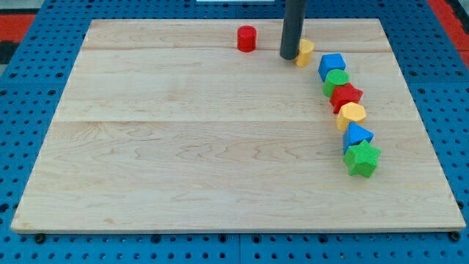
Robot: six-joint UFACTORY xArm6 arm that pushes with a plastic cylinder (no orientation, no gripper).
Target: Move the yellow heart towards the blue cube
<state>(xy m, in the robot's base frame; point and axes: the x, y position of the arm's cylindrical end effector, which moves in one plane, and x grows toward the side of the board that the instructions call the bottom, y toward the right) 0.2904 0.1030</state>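
The yellow heart [305,52] lies near the view's top, partly hidden behind my rod. My tip [289,56] stands against the heart's left side. The blue cube [331,64] sits just right of the heart and a little lower, with a small gap between them. The cube heads a curved row of blocks.
Below the blue cube the row runs down: a green round block [336,81], a red star [346,96], a yellow hexagon block [352,115], a blue triangle block [357,135] and a green star [362,158]. A red cylinder [247,37] stands left of my rod on the wooden board [183,147].
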